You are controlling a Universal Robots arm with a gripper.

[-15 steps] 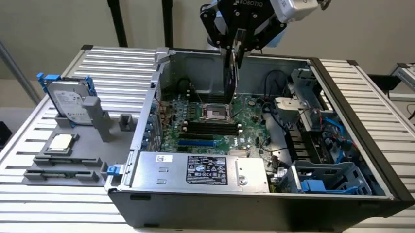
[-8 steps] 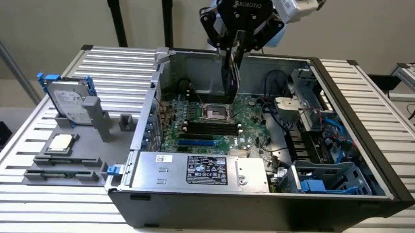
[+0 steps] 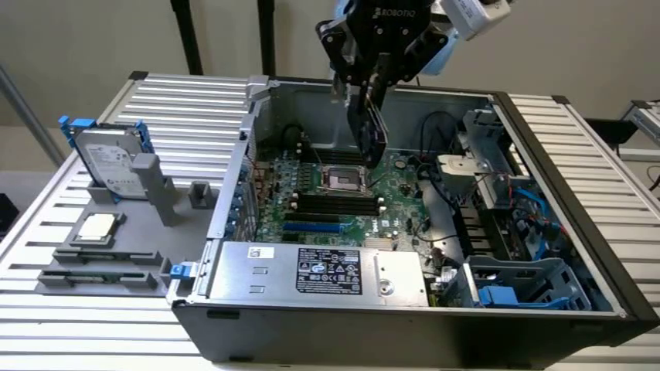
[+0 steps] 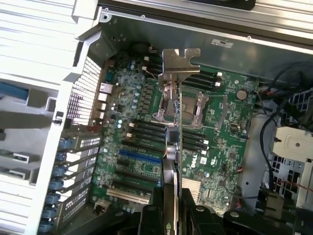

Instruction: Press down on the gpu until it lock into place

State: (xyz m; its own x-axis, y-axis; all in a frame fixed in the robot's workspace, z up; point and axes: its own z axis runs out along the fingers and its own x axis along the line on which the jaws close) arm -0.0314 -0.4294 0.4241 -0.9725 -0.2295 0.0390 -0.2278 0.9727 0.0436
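gpu (image 3: pixel 369 135) hangs edge-down from the gripper (image 3: pixel 366 86) inside the open computer case (image 3: pixel 577 255), over the far half of the motherboard (image 3: pixel 397 209). We note the two fingers clamped on the card's upper edge, one on each face. In the wrist view the gripper (image 4: pixel 172 211) pinches the card at its dark cooler end, and the gpu (image 4: pixel 172 147) runs away from the camera as a thin edge that ends in its silver bracket (image 4: pixel 180 61).

The card's lower edge sits above the CPU socket (image 3: pixel 344 180); we cannot tell whether it touches anything there. It stands roughly upright, with a slight tilt. The black memory sticks (image 3: pixel 328 205) lie just nearer than the socket, and the blue expansion slot (image 3: pixel 314 229) is nearer still, apart from the card.

The power supply (image 3: pixel 320 270) fills the near edge of the case. On the slatted table (image 3: pixel 185 100) at the exterior view's left, a hard drive (image 3: pixel 108 166) stands upright in a grey holder, well apart from the case interior
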